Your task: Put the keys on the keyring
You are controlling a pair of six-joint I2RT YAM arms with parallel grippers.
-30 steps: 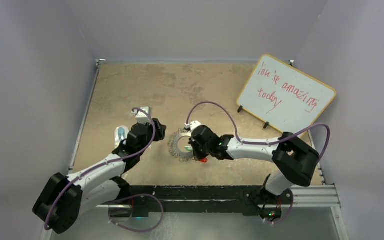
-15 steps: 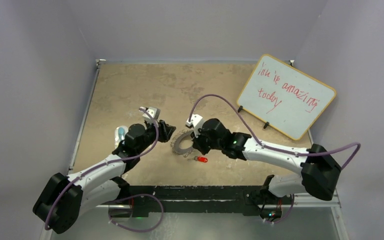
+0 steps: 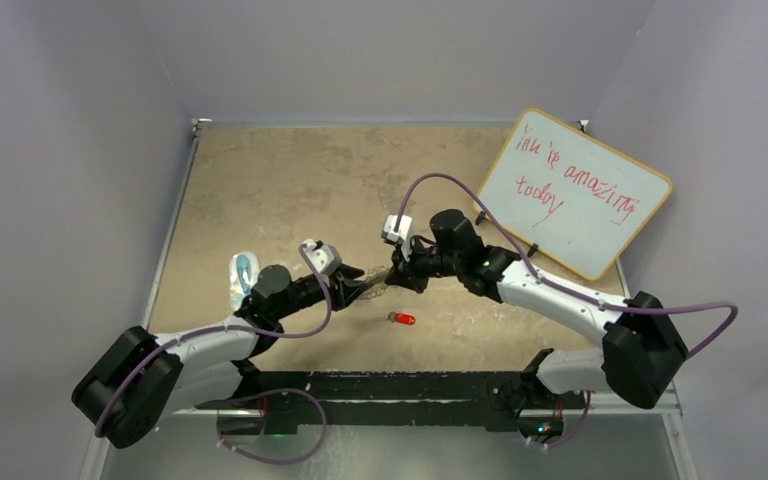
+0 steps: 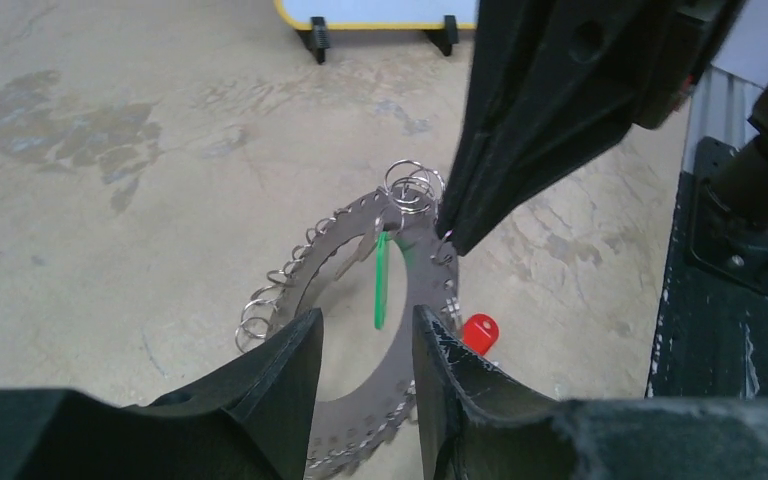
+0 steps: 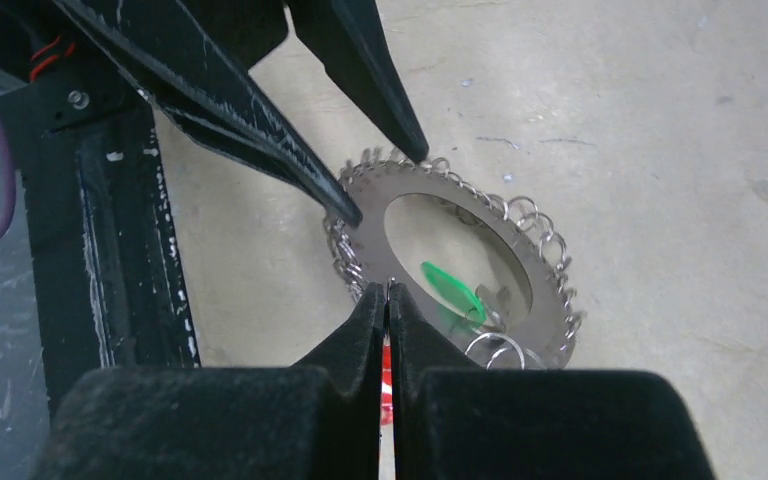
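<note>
**Tan tabletop (image 3: 290, 180) gives up the ring: both claws meet on it in the air**

The right claw (image 5: 388, 292) is pressed together on the near rim of the ring (image 5: 460, 250), pinching the plate's edge at lower centre of its own view. A second ago the ring lay flat on the table under this claw. Now it is lifted and carried toward the middle of the overhead frame, tilted so it shows almost edge-on.

The left claw (image 4: 365, 345) has swung in from the left to meet it. Its fingers stand apart, straddling the opposite rim; whether the pads already press the metal I cannot tell.

The green key (image 4: 382, 280) hangs in the ring's open centre, apparently from one of the small loops, so that one looks done. The red key (image 3: 401, 318) stays on the table just below the two claws in the overhead frame, apart from the ring.

The lift looks like the setup for a two-handed hold. The red key still has to be fetched and threaded.
</note>
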